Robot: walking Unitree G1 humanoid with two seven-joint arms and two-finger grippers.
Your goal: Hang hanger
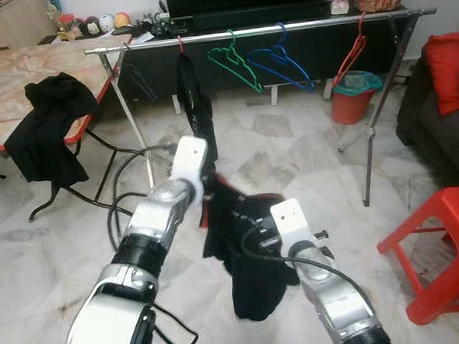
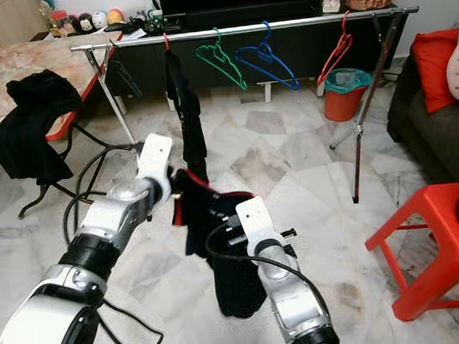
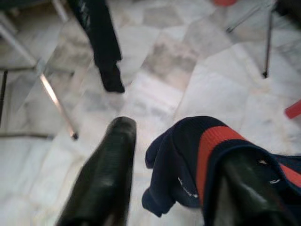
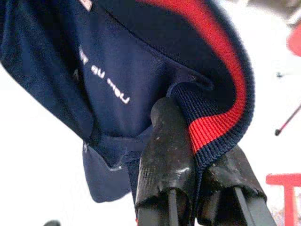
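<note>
Hangers of green [image 1: 235,65], blue [image 1: 279,64] and red plastic [image 1: 351,54] hang on the silver clothes rail [image 1: 298,25]. Both arms reach forward. The right claw [image 4: 200,155] is clamped on the dark navy garment with red ribbed collar [image 2: 226,242]; the left claw [image 3: 174,174] stands apart at the collar.

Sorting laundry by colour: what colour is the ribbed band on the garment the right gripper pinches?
Red, edging the navy garment; clearest in the right wrist view.
</note>
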